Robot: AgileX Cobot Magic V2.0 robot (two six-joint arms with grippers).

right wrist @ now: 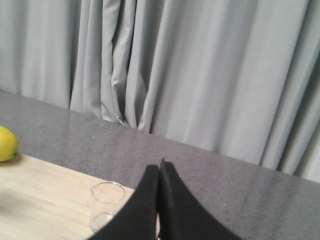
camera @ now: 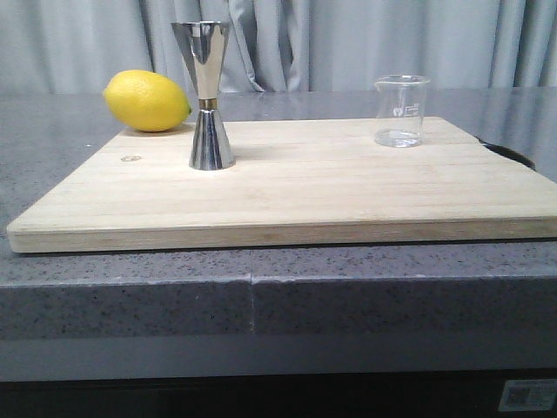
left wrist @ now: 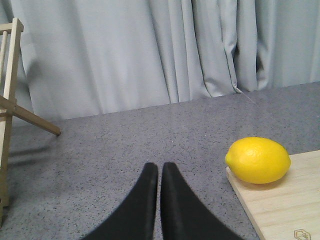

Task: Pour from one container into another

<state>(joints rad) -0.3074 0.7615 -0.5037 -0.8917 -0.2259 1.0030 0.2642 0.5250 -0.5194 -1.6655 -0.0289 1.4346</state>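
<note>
Left gripper (left wrist: 160,172): black fingers pressed together at the tips, nothing between them, hanging over bare grey countertop (left wrist: 125,150); finger bases cut off by the frame edge. Right gripper (right wrist: 159,172): fingers likewise closed tip to tip and empty; bases also out of frame. Neither gripper appears in the front view. Landmark taken: the wooden cutting board (camera: 331,192), lying flat on the countertop. The right gripper's closed fingers overlap the glass beaker (right wrist: 106,206) in the wrist view, hiding its near side and lower edge; whether they touch it cannot be told. In the front view the beaker stands upright near the board's far right corner, pouring lip at its left rim, faint white print unreadable; a bright band shows at its base, liquid or thick glass cannot be told. The steel jigger (camera: 208,96) stands upright on the board's left half, narrow gold waist at mid-height, well apart from the beaker; inside of its upper cup not visible. The lemon (camera: 146,100) rests at the board's far left corner, behind the jigger. A wooden frame (left wrist: 10,100) stands off the board on the left gripper's side, mostly cut off. Grey curtain (right wrist: 200,75) behind everything.
</note>
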